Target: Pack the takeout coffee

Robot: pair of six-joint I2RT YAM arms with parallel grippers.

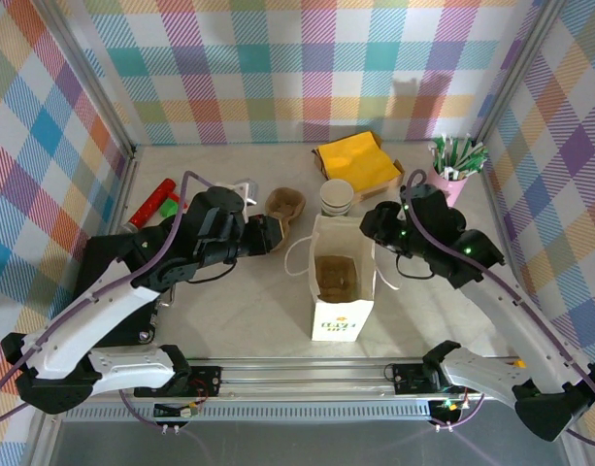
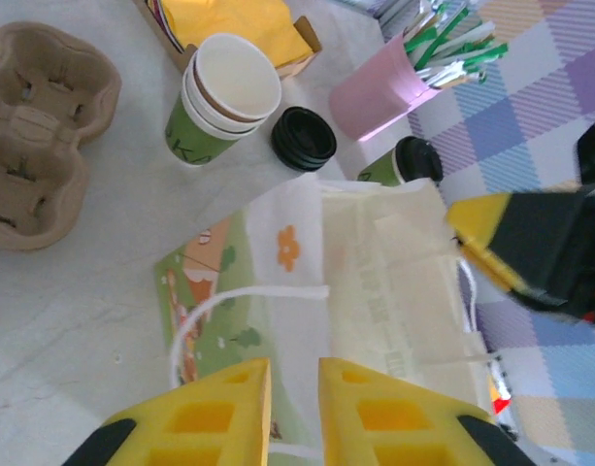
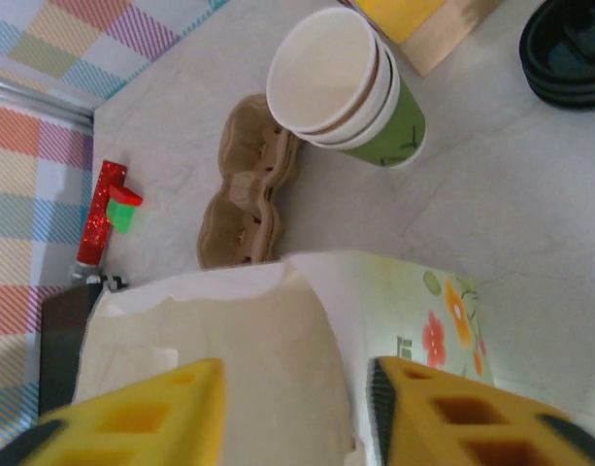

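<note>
Pale marbled tabletop (image 1: 248, 311), pastel plaid walls (image 1: 278, 68), white paper bag (image 1: 343, 282) upright at centre, lidded takeout coffee (image 2: 413, 160) on the table beside pink cup (image 2: 375, 92), upper right of left wrist view, left gripper (image 2: 294, 379) narrowly parted left of bag, right gripper (image 3: 297, 383) wide apart.

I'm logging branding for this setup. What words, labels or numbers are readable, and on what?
Nothing reads clearly.
Bag front: a short line of print, too blurred to read.
Bag side, by the flowers: small dark print, too blurred.
Cup stack, green band: dark marks, too small to read.
</note>
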